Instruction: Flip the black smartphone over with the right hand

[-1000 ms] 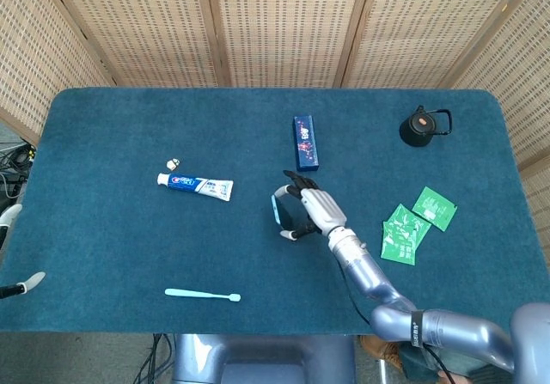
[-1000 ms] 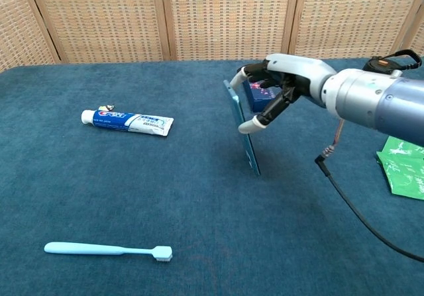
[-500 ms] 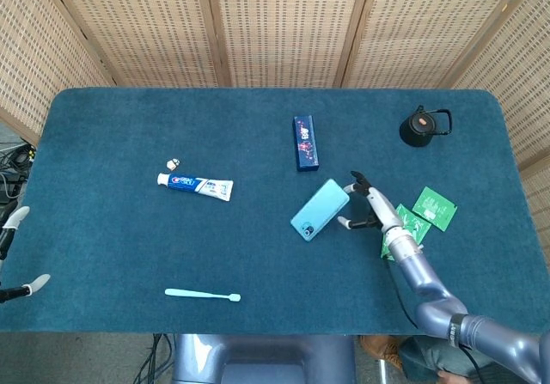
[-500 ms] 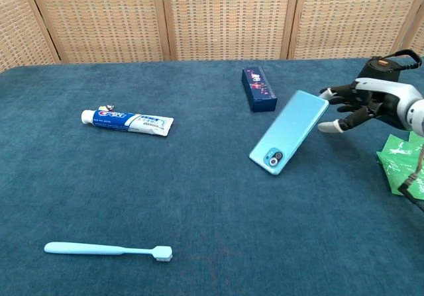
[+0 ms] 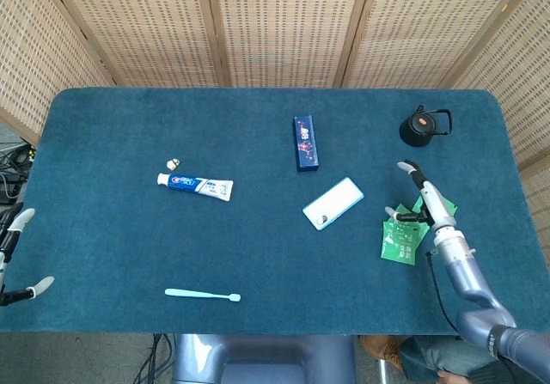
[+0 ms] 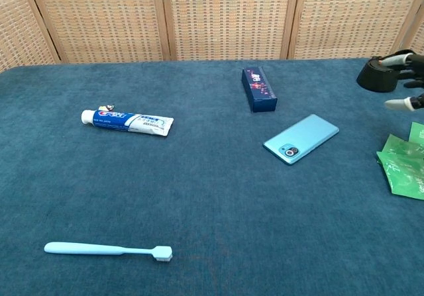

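The smartphone (image 5: 333, 203) (image 6: 301, 138) lies flat on the blue table cloth, its light blue back and camera facing up, just right of the table's middle. My right hand (image 5: 423, 197) (image 6: 407, 81) is well to the right of it, apart from it, fingers spread and holding nothing; the chest view shows only its fingertips at the right edge. My left hand (image 5: 15, 259) shows at the far left edge of the head view, off the table, fingers apart and empty.
A dark blue box (image 5: 305, 142) lies just behind the phone. Green packets (image 5: 409, 229) lie under my right hand, a black kettle (image 5: 422, 126) stands at the back right. A toothpaste tube (image 5: 195, 184) and a toothbrush (image 5: 203, 295) lie on the left.
The phone went from standing on edge in my right hand to lying flat, blue back up. My right hand let it go and drew away to the right.
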